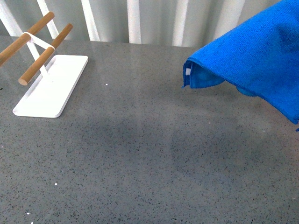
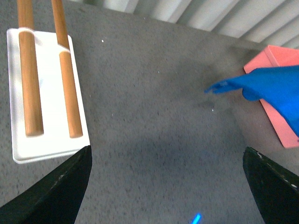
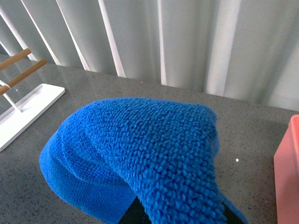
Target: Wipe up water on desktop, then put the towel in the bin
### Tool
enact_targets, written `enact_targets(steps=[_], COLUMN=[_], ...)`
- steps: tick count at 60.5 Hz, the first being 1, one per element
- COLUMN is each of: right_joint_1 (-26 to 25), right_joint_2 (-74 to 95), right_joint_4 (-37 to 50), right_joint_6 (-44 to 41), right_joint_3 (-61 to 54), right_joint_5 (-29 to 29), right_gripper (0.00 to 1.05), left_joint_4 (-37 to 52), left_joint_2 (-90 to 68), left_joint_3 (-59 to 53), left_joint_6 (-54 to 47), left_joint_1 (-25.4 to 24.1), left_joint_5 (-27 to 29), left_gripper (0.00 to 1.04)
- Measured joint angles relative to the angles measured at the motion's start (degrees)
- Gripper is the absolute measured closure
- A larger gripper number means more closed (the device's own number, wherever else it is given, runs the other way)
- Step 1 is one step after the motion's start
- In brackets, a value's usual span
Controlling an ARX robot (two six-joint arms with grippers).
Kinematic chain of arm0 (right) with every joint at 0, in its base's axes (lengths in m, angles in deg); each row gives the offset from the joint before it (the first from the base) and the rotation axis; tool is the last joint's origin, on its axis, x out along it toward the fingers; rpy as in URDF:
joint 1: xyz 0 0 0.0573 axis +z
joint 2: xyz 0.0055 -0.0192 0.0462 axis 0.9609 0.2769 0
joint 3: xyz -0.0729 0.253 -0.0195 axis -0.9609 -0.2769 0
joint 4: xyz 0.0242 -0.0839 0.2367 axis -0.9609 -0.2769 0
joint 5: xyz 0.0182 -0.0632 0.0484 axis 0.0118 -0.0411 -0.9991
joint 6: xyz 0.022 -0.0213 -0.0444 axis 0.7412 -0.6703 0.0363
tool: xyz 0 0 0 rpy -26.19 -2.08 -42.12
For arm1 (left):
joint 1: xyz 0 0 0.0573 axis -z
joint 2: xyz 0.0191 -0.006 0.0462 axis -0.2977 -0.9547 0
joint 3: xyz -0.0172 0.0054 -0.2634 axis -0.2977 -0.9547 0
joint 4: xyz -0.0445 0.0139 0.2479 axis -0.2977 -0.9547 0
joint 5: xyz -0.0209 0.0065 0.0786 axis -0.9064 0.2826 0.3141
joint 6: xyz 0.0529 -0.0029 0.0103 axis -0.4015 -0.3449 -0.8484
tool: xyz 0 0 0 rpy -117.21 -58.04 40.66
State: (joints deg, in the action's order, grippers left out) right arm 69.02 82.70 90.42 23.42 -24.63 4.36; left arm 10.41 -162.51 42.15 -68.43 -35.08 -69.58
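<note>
Towel (image 1: 252, 51) with small white hem tag (image 1: 188, 71), unreadable

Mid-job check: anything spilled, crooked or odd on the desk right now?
No puddle or damage shows. The towel hangs bunched above the desktop, near the bin. The white tray with wooden rods sits flat. Faint darker patches on the desktop could be damp or shadow; cannot tell.

Tray (image 1: 46, 93) on desktop's (image 1: 149, 158) left, towel (image 1: 252, 56) above right.
</note>
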Motion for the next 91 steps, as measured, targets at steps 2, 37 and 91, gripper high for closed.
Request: enact_targets(steps=[2, 37, 91], right_joint_1=[0.0, 2.0, 5.8], right_joint_2=[0.1, 0.4, -0.9], right_joint_4=[0.0, -2.8, -6.9], right_joint_6=[0.0, -0.8, -4.8], right_joint_3=[0.0, -0.3, -0.8], right_joint_5=[0.3, 3.6, 9.4], right_gripper=[1.02, 1.02, 1.02], left_joint_4=[-2.2, 42.1, 22.8], left_joint_2=[2.3, 31.6, 58.6], left_joint_3=[-2.0, -36.0, -41.7], left_joint_6=[-1.6, 4.9, 4.9], left_joint_1=[-1.9, 6.0, 17.7], left_joint_5=[-1.7, 31.6, 42.8], left_gripper=[0.07, 1.02, 1.01])
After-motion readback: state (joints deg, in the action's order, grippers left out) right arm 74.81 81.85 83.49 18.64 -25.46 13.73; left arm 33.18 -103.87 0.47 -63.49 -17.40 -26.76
